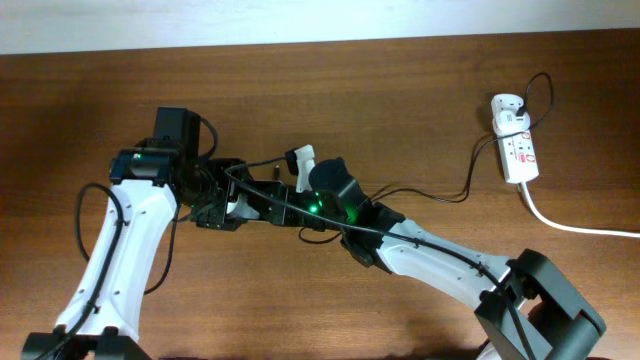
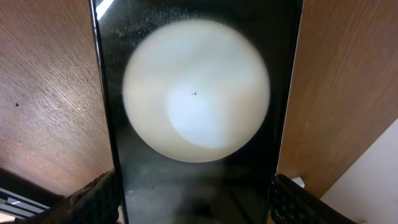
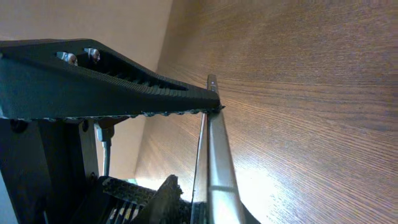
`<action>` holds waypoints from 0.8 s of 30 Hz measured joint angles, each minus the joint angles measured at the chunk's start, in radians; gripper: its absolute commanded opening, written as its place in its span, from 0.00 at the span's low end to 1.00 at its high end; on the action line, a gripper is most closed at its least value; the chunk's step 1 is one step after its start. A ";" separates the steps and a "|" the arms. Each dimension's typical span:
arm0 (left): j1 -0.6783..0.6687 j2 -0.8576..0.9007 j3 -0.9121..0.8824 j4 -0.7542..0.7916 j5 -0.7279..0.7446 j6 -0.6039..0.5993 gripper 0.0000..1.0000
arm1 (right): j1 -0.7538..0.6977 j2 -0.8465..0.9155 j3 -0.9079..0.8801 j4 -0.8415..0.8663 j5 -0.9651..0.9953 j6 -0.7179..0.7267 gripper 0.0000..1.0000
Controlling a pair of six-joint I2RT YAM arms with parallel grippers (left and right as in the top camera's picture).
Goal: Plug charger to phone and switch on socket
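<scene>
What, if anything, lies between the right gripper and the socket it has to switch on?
Only the charger's thin black cable runs between the right gripper and the socket; nothing else visible stands in that path.

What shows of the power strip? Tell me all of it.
The power strip is a white, plastic-looking oblong lying flat on the wooden table, far to the right, its long side running away from the robot. Small red marks dot its face; the switch positions are too small to read. A white adapter sits plugged in at the far end, with a thin black cable trailing leftward. A thick white cord leaves the near end, curving right.
</scene>
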 measured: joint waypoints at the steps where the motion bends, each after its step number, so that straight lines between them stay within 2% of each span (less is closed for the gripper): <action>1: 0.000 0.000 0.000 0.000 0.000 0.000 0.19 | 0.000 0.000 0.000 0.000 0.003 0.000 0.17; 5: 0.000 0.000 0.000 0.001 0.000 0.000 0.20 | 0.000 0.000 0.000 -0.001 0.010 0.000 0.16; 8: 0.000 0.000 0.000 0.002 0.000 0.000 0.37 | 0.000 0.000 0.000 0.002 0.011 0.000 0.15; 11: 0.000 -0.005 0.000 0.005 -0.001 0.000 0.48 | 0.000 0.000 0.000 0.007 0.018 0.003 0.10; 12: 0.000 -0.008 0.000 0.007 -0.002 0.000 0.52 | 0.000 0.000 0.000 0.008 0.020 0.003 0.05; 15: 0.001 -0.013 0.000 0.013 -0.004 0.000 0.65 | -0.001 0.001 0.000 0.010 0.027 0.039 0.04; 18: 0.002 -0.015 0.000 0.015 -0.006 0.000 0.87 | -0.003 0.005 0.000 0.019 0.026 0.042 0.04; 20: 0.002 -0.015 0.000 0.017 -0.006 -0.006 0.98 | -0.008 0.008 0.000 0.027 0.015 0.042 0.04; 24: 0.000 -0.015 0.001 0.011 0.007 -0.003 0.99 | -0.049 0.010 0.000 0.041 -0.040 0.031 0.04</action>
